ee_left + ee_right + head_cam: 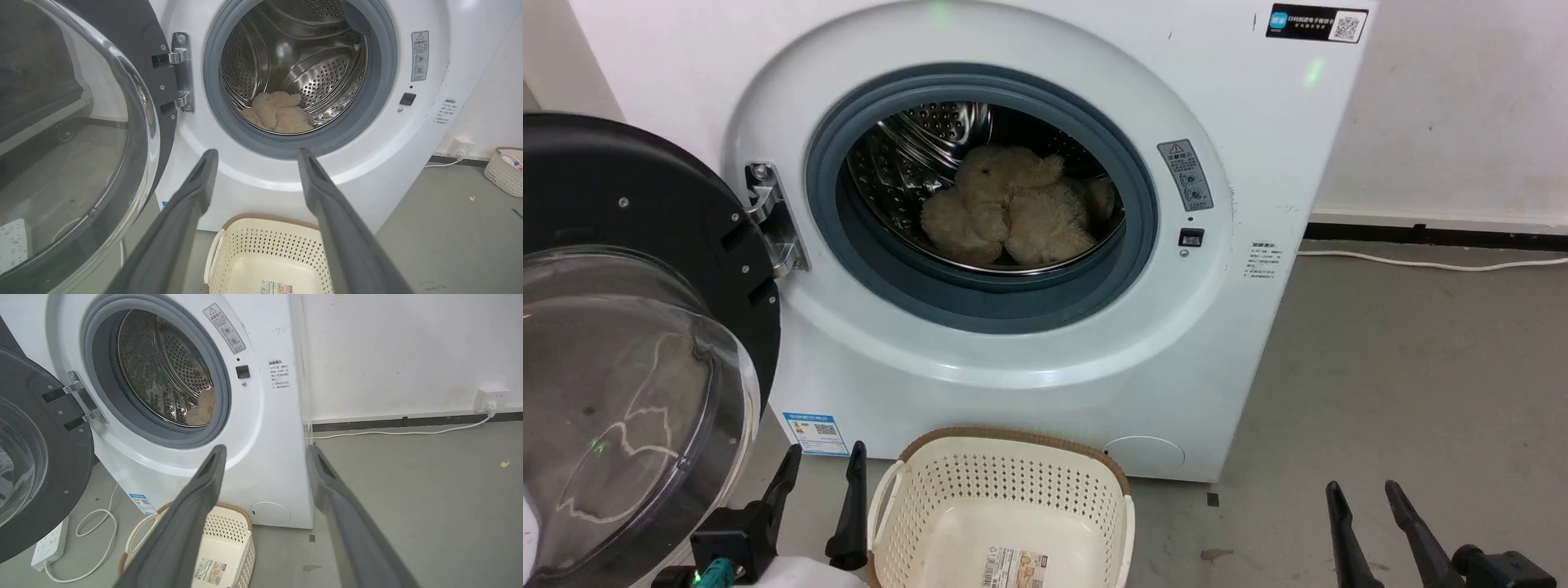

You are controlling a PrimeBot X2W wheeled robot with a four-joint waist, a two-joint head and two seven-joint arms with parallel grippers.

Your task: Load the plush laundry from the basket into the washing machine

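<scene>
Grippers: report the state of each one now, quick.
Left gripper: open, holding nothing.
Right gripper: open, holding nothing.

left claw: black tapered fingers | teal plug | right claw: alike

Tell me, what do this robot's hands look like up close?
Two long, tapering dark-grey fingers on each. The left gripper sits on a black block with a small teal plug and a white forearm shell; the right gripper has a black base too.
</scene>
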